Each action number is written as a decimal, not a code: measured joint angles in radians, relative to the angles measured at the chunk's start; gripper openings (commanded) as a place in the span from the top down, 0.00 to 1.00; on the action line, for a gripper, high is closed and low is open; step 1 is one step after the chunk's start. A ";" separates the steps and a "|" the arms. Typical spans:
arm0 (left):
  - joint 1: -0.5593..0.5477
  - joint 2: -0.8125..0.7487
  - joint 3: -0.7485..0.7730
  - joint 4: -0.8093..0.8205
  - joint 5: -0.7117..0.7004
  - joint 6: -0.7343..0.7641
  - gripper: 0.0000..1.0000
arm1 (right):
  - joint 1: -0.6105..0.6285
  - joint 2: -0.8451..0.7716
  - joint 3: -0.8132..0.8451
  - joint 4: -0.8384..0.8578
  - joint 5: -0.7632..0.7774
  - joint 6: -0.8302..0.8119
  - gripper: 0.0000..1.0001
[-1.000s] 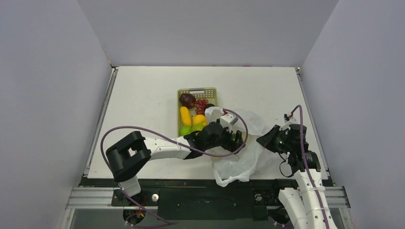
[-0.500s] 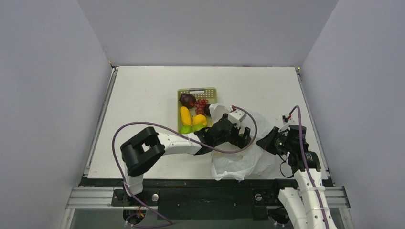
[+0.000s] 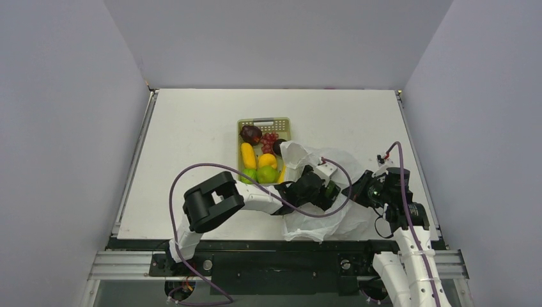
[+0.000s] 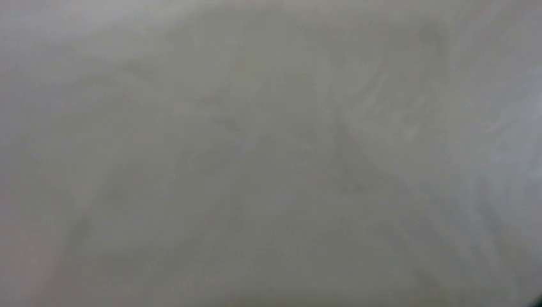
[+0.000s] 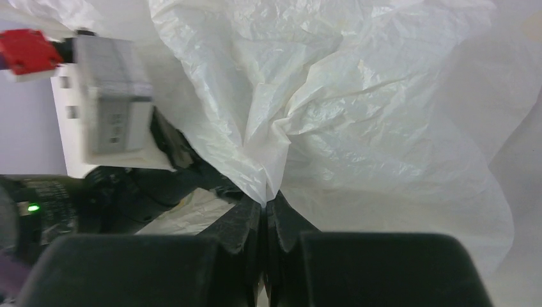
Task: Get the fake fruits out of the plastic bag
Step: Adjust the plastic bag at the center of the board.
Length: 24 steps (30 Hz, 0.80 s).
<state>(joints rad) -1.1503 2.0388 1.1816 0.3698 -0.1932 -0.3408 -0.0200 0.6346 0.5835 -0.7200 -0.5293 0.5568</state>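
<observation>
Right wrist cam: right gripper point(image 5: 264, 203) is clamped on a pinch of the bag point(image 5: 358, 115). The top view can't confirm that. Left wrist cam shows only blurred white film, probably the bag's inside point(image 4: 268, 153). The left gripper's point(image 3: 331, 190) jaws are open.

Versus 1 s ago, the left arm has pushed further right, into the bag.

The bag point(image 3: 319, 220) lies near-right on the table. Its long axis runs roughly far-left to near-right, with the mouth facing left. Fruits point(image 3: 259, 160) sit in the basket point(image 3: 246, 123), just left of the bag.
</observation>
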 measured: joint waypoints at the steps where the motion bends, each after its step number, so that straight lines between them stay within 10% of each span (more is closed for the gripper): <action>1: -0.003 0.011 0.000 0.000 -0.003 0.002 0.04 | 0.000 -0.003 0.000 0.000 0.000 0.000 1.00; 11: -0.005 0.087 0.024 0.080 -0.066 0.019 0.35 | 0.000 -0.072 -0.032 -0.026 0.047 0.020 1.00; 24: 0.035 -0.070 -0.197 0.212 0.004 -0.045 0.28 | 0.005 -0.134 -0.193 -0.233 0.318 0.163 1.00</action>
<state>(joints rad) -1.1149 1.9686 0.9844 0.5819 -0.1894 -0.3859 -0.0151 0.5003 0.3901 -0.9531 -0.2111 0.7197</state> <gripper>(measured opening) 0.705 0.004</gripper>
